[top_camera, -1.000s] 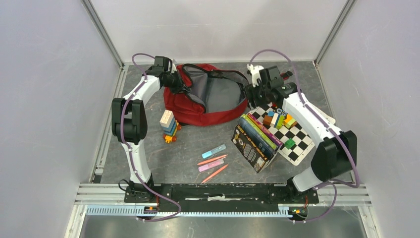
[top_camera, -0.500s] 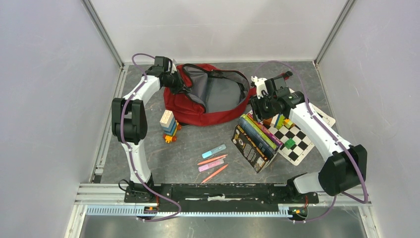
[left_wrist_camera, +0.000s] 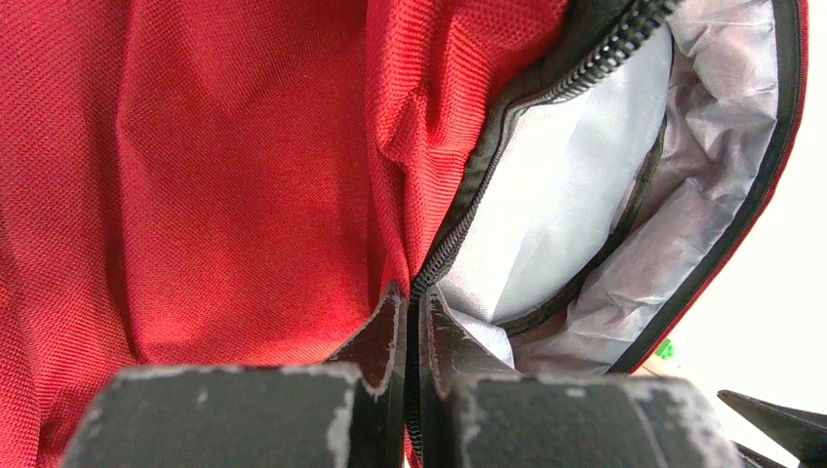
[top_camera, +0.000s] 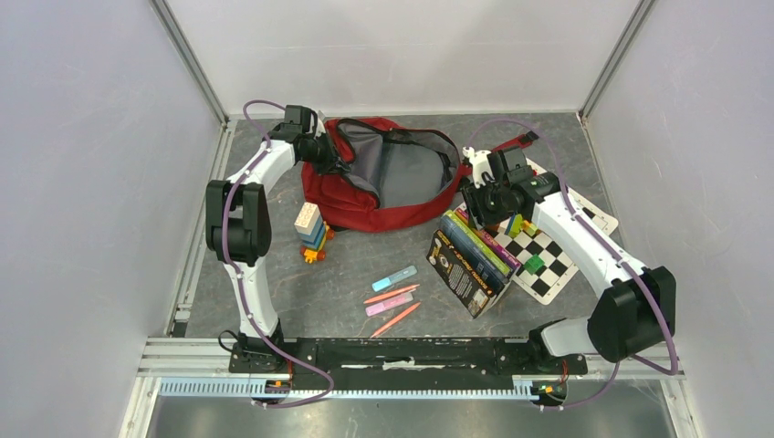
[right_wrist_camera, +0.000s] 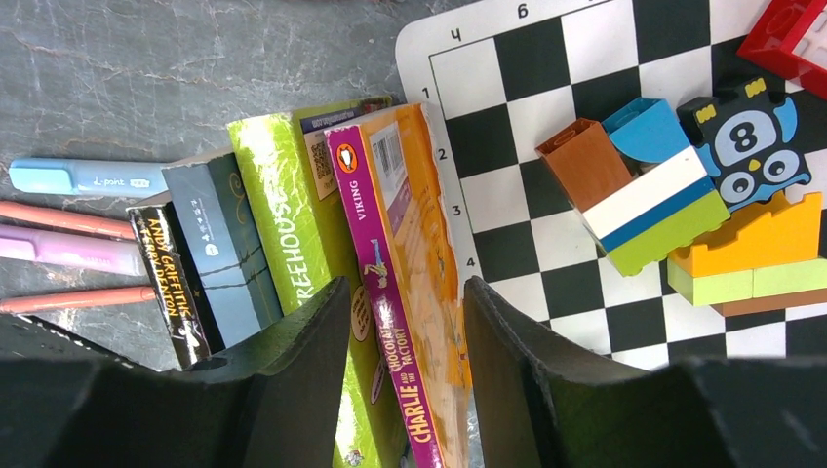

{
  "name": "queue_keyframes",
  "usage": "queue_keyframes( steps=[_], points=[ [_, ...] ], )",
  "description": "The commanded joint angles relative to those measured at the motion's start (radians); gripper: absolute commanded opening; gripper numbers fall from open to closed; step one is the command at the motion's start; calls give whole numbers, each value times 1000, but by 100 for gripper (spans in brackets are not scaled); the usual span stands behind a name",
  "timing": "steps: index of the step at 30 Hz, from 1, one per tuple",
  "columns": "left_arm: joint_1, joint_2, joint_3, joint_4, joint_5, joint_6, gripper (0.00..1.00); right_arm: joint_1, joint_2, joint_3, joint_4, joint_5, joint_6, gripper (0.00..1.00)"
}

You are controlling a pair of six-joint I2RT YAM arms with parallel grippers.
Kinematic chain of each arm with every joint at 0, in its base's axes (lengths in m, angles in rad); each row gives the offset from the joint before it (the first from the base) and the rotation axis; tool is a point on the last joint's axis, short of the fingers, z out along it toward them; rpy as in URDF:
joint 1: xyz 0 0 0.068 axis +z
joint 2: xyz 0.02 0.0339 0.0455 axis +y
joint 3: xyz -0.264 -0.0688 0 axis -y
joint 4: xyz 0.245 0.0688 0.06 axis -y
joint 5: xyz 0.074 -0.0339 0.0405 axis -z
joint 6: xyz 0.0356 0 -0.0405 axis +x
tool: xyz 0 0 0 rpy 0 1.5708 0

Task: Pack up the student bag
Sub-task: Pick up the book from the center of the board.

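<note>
The dark red student bag (top_camera: 365,205) lies at the back middle, its mouth wide open and its grey lining (top_camera: 402,172) showing. My left gripper (top_camera: 330,155) is shut on the bag's zip edge (left_wrist_camera: 458,229) at the left rim and holds it up. My right gripper (top_camera: 482,208) is open above the row of leaning books (top_camera: 470,255). Its fingers (right_wrist_camera: 302,341) straddle the purple and orange "Charlie and the Chocolate Factory" book (right_wrist_camera: 405,273), with the green book (right_wrist_camera: 293,244) beside it.
A chessboard (top_camera: 548,251) with toy blocks (right_wrist_camera: 683,195) lies right of the books. A block tower (top_camera: 310,230) stands left of the bag. Several pens and markers (top_camera: 392,292) lie in front. Grey walls close in both sides.
My right gripper has moved from the bag's right rim down and toward the front, to above the books. My left gripper has stayed on the zip edge.
</note>
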Motion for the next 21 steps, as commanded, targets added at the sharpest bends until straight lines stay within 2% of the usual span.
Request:
queue_keyframes(
  steps=[1, 9, 21],
  points=[
    [0, -64, -8, 26, 0, 13, 2, -1, -36, -17, 16, 3, -15, 51],
    [0, -72, -15, 31, -2, 9, 2, -1, -43, -35, 26, 32, -18, 45],
    [-1, -74, -18, 32, -4, 10, 2, -1, -57, -82, 51, 61, -17, 43]
  ],
)
